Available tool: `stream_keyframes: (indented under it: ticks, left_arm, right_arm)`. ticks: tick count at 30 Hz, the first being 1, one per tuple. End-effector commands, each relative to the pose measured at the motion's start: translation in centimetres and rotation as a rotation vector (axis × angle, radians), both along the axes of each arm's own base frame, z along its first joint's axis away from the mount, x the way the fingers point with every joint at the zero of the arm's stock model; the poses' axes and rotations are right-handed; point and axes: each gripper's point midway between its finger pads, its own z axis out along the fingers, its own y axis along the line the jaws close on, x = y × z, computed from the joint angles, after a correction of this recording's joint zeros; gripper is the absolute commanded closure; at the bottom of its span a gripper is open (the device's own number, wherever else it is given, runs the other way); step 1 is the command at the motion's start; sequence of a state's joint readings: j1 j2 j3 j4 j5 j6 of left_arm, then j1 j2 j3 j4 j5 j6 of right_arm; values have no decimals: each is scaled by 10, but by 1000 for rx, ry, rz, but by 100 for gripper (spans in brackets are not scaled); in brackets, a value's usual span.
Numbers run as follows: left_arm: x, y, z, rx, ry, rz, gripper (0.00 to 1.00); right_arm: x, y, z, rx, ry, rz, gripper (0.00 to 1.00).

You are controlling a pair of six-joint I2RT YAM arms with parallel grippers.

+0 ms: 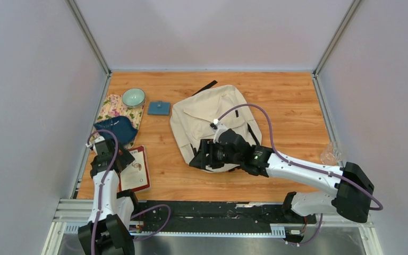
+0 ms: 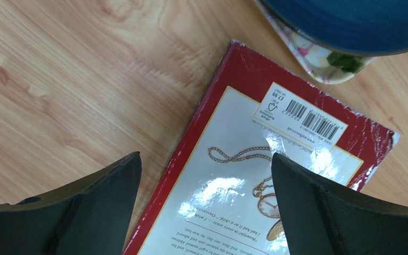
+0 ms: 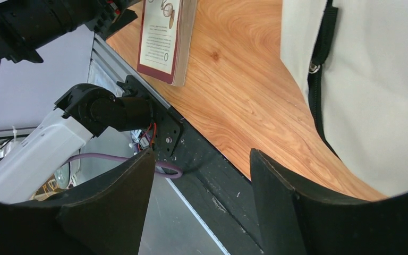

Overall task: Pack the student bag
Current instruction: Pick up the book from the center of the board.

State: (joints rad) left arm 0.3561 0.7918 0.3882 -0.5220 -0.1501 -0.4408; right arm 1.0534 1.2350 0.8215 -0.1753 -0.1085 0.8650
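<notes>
The bag (image 1: 212, 119) is lying flat in the middle of the worktop (image 1: 292, 106), a little toward the back. Its black strap is poking out at the far end. The right hand (image 1: 204, 155) is hanging at the bag's near edge. Its fingers are standing apart and are holding nothing. I cannot tell if it is touching the bag.

The worktop is showing brown wood. Pale grey walls (image 1: 32, 79) are standing on three sides. A black rail (image 1: 212, 210) is running along the near edge. A wide strip of bare wood is lying between the bag and the right wall.

Most of the other things are crowding the left side. One small blue pouch (image 1: 159, 108) is sitting just left of the bag. One green bowl (image 1: 133, 97) and one blue dish (image 1: 117, 127) are resting on one flowery cloth (image 1: 112, 106). One red book (image 1: 137, 169) is lying near the front. The left hand (image 1: 106, 154) is hanging over the book's left edge, wide open and holding nothing.
</notes>
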Motion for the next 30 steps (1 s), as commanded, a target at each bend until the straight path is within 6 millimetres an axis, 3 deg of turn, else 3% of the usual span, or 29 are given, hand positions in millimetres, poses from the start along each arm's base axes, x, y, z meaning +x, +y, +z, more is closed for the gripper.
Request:
stream_keyframes:
  ticks: [1, 8, 10, 11, 19, 20, 22, 30]
  left_arm:
    - [6, -15, -14, -104, -27, -40, 1]
    - [8, -44, -20, -248, -62, -115, 3]
    - [4, -57, -24, -310, -73, -125, 3]
    - [8, -61, -21, -326, -93, -142, 4]
    - [15, -98, -2, -505, -201, -236, 10]
    - [15, -101, -2, -522, -210, -244, 11]
    - [13, -112, 0, -576, -231, -262, 13]
    - [12, -128, 6, -659, -271, -309, 20]
  right_arm:
    - [1, 23, 21, 57, -36, 70, 31]
    - [9, 38, 2, 4, -8, 77, 31]
    - [14, 46, 6, 1, -10, 81, 31]
    - [16, 51, -6, -24, 4, 87, 31]
    - [28, 97, -35, -60, 83, 136, 33]
    - [28, 101, -47, -75, 105, 138, 33]
    - [26, 112, -48, -66, 118, 140, 35]
    - [29, 121, -97, -179, 165, 101, 35]
